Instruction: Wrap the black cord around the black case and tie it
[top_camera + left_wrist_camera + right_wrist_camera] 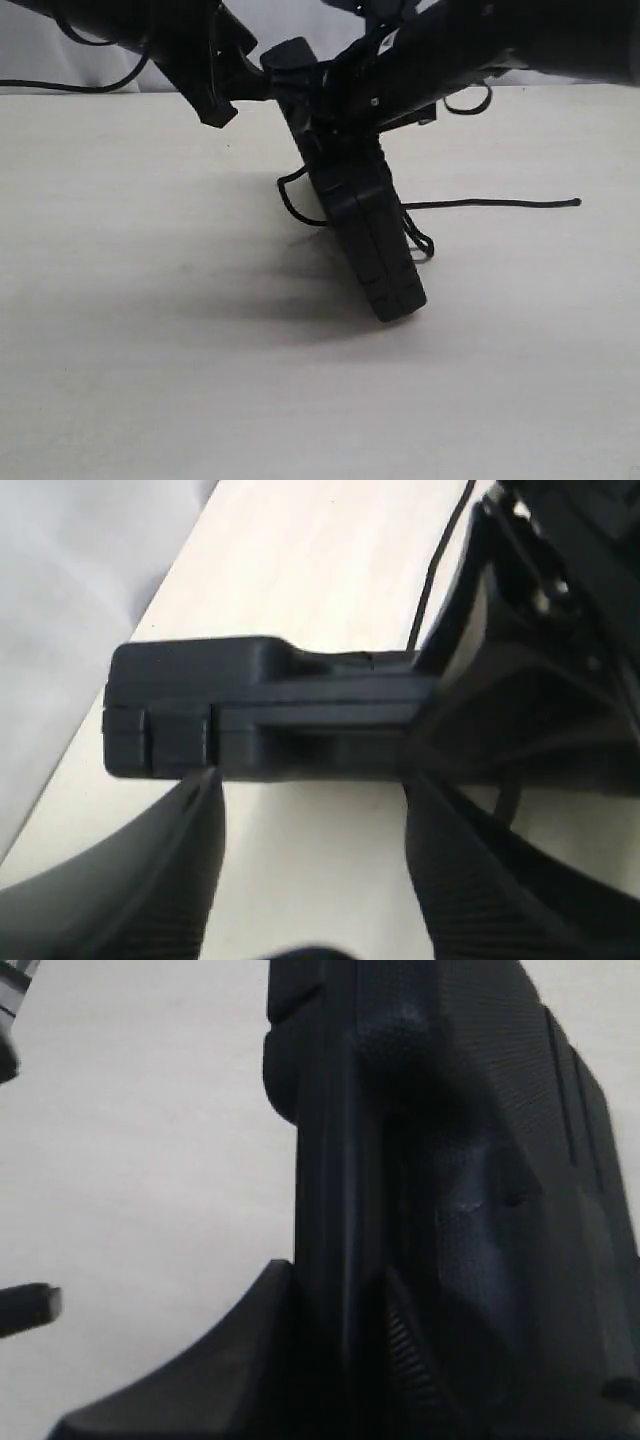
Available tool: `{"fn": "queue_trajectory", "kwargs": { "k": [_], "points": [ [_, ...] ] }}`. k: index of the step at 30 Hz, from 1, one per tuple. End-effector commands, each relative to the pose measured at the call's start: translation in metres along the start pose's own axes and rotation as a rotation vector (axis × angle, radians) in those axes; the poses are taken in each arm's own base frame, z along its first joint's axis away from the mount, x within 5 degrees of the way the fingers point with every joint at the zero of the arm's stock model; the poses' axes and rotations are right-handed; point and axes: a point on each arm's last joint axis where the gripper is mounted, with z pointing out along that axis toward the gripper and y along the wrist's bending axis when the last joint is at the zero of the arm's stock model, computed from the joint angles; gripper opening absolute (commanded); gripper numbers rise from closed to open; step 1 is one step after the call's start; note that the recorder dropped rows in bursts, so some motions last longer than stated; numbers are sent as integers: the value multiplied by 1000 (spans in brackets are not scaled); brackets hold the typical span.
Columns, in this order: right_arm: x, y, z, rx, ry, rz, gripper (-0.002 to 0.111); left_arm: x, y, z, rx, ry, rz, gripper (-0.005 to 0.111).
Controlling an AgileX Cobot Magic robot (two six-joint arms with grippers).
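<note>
Well, I see the black case (365, 225) standing on its thin side near the middle of the surface (150, 350), and it leans over. My right claw (335, 105) is squeezed onto its top end and holds it up. My left claw (312, 785) is partly open with nothing in it, and its fingers (170, 870) sit just beside the case's end. The black cord (490, 204) lies loose on the surface by the case, with one loop poking out on the left and a long end running toward the right edge

A pale wood-grain table (150, 380) runs back to a plain white backdrop (30, 55).
</note>
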Motion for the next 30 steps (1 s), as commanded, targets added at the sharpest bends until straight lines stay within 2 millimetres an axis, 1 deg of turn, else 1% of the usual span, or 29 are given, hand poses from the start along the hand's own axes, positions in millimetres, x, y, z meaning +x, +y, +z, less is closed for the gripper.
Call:
{"fn": "queue_trajectory", "kwargs": {
  "k": [1, 2, 4, 6, 8, 9, 11, 12, 15, 17, 19, 21, 23, 25, 27, 28, 30],
  "points": [
    [47, 8, 52, 38, 210, -32, 4, 4, 3, -6, 21, 9, -50, 52],
    [56, 11, 67, 40, 232, -45, 4, 5, 3, -6, 29, 10, -54, 52],
    [64, 11, 80, 44, 248, -43, 4, 5, 3, -6, 31, 11, -54, 52],
    [70, 8, 90, 46, 265, -55, 4, 5, 3, -6, 29, 10, -54, 52],
    [69, 7, 92, 43, 254, -90, 6, 5, 3, -6, 27, 10, -54, 52],
    [68, 7, 92, 41, 247, -100, 9, 5, 3, -6, 27, 10, -54, 52],
    [67, 7, 92, 37, 236, -111, 20, 5, 3, -6, 31, 11, -54, 52],
    [64, 8, 91, 41, 236, -127, 34, 5, 3, -6, 31, 11, -54, 52],
    [58, 11, 88, 48, 258, -162, 52, 5, 2, -6, 33, 11, -54, 52],
    [46, 17, 80, 63, 285, -207, 57, 5, 2, -6, 36, 12, -54, 52],
    [37, 22, 73, 72, 304, -233, 57, 6, 1, -6, 46, 16, -55, 52],
    [27, 26, 62, 87, 317, -257, 57, 7, 1, -4, 59, 21, -57, 52],
    [15, 23, 46, 144, 334, -273, 57, 7, 0, -4, 68, 24, -58, 52],
    [3, 9, 29, 238, 351, -271, 57, 8, -1, -4, 81, 27, -58, 52],
    [-6, -12, 15, 326, 368, -240, 56, 8, -2, -4, 88, 29, -58, 52],
    [-12, -27, 7, 366, 375, -217, 55, 8, -2, -4, 93, 30, -58, 52],
    [-17, -51, -4, 410, 381, -169, 53, 9, -4, -3, 108, 33, -62, 52]
  ]
}}
